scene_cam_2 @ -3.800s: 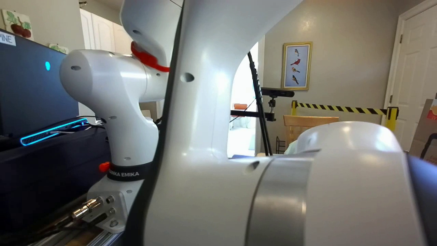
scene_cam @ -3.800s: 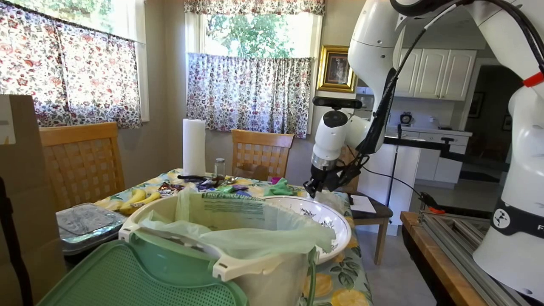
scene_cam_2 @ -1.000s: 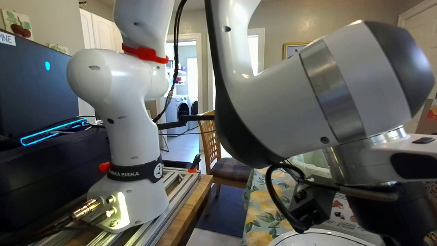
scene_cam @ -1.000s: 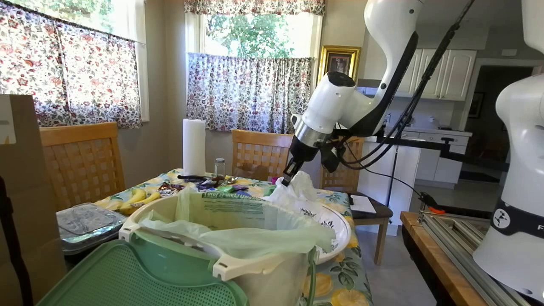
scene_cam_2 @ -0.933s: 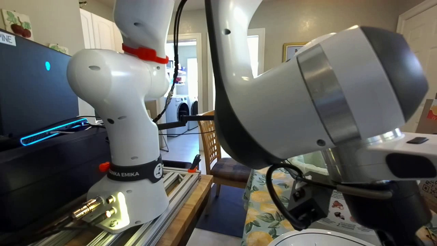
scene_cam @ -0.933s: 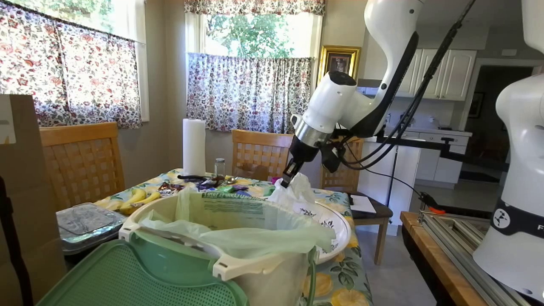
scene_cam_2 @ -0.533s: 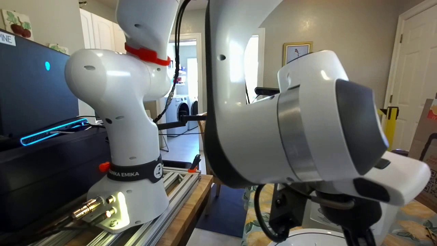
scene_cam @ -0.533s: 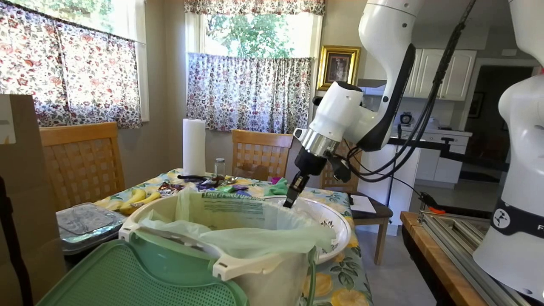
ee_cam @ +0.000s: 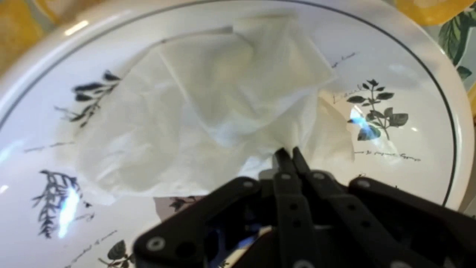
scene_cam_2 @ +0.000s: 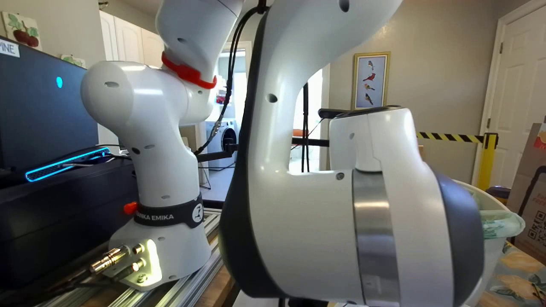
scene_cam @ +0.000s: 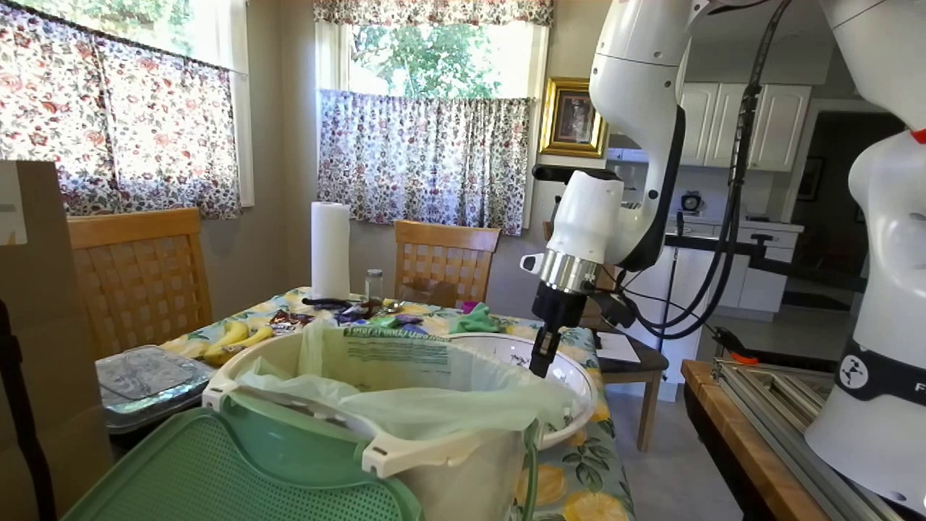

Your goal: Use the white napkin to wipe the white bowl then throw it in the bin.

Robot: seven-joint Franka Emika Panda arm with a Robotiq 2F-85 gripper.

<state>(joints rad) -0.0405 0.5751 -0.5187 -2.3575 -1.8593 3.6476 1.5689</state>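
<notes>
The robot arm (scene_cam_2: 303,230) is white and rounded, having silver rings (scene_cam_2: 376,238), a red strap (scene_cam_2: 188,73), a black collar (scene_cam_2: 182,213) marked "EMIKA", black cables (scene_cam: 745,130), and black jaws with round screws (ee_cam: 155,243).

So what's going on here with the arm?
The robot's gripper is shut on the white napkin, which lies rumpled inside the white bowl. This looks like the wiping stage, though how much is done I can't tell. The lined bin stands in front of the bowl in an exterior view; the napkin is not yet in it.
</notes>
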